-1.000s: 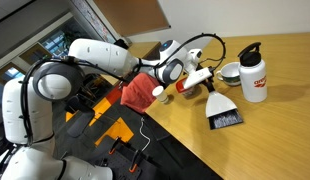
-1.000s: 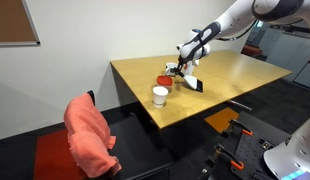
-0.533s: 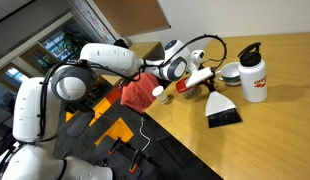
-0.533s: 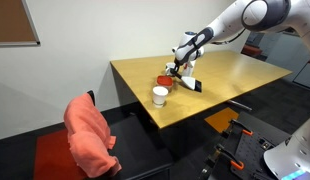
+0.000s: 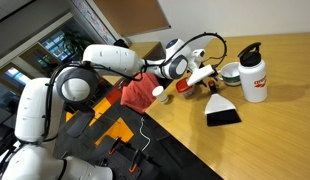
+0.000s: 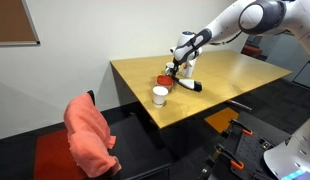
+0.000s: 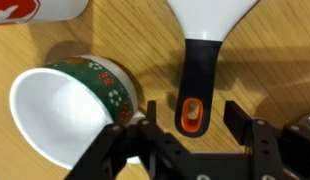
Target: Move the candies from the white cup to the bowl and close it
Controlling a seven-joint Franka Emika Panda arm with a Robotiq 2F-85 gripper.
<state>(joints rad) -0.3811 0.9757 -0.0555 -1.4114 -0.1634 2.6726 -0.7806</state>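
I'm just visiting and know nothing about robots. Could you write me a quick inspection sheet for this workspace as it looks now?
Surface: wooden table, light wood.
Job's things: white cup upright near the table edge, apart from the end effector; the tan bowl cannot be made out for sure.
Clutter: white bottle with a red label; green-rimmed bowl; white brush with a black handle; small tub with a red lid.
Grippers: end effector open, fingers either side of the brush's handle end.
Cables: black cable looped over the wrist.
Surroundings: pink cloth beside the table.
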